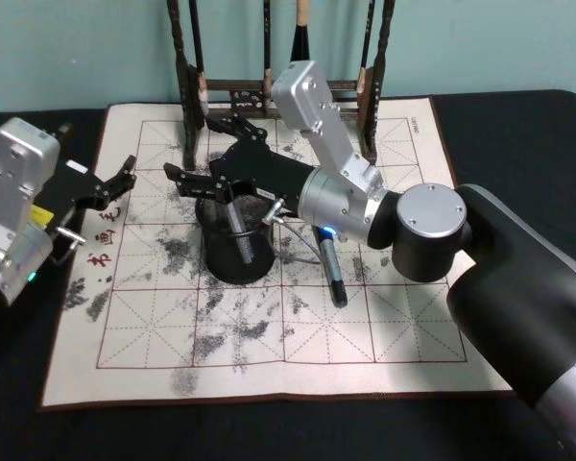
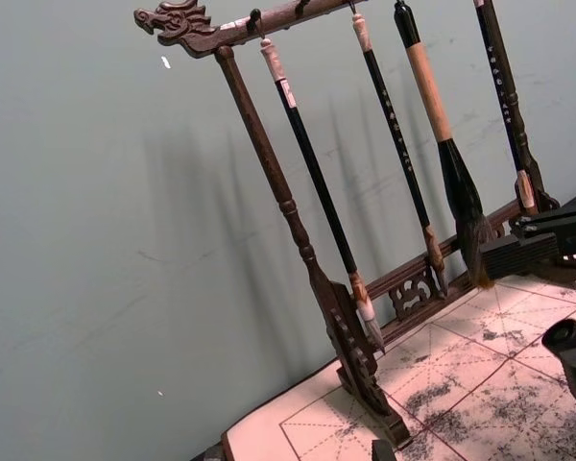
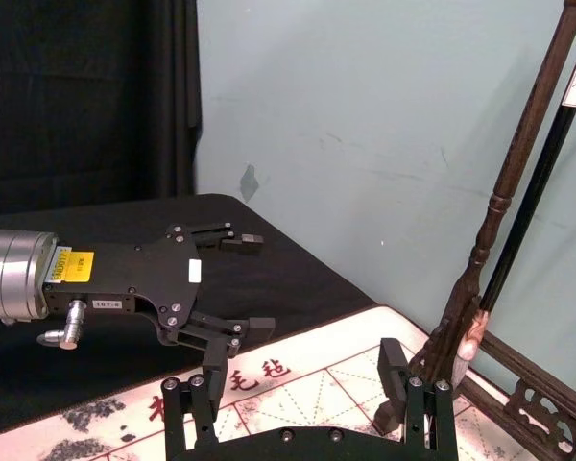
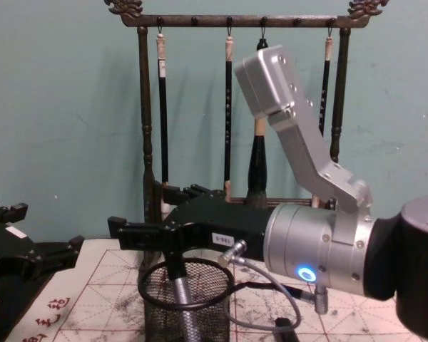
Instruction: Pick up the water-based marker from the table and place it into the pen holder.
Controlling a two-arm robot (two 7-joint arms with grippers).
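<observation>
The black wire-mesh pen holder (image 1: 254,267) (image 4: 210,303) stands on the white mat (image 1: 384,331). A grey marker (image 1: 237,230) (image 4: 184,306) with a dark top leans upright inside it. My right gripper (image 1: 192,146) (image 4: 139,210) (image 3: 298,394) hovers over the holder, open wide, its lower finger just above the marker's top. A second grey-blue pen (image 1: 332,274) lies on the mat under my right wrist. My left gripper (image 1: 125,182) (image 3: 254,283) rests open at the mat's left edge with nothing in it.
The tall wooden brush rack (image 1: 269,91) (image 4: 235,21) (image 2: 298,230) with several hanging brushes stands at the back of the mat, close behind my right gripper. The dark table (image 1: 269,432) borders the mat. A grey cable (image 1: 307,248) loops from my right wrist.
</observation>
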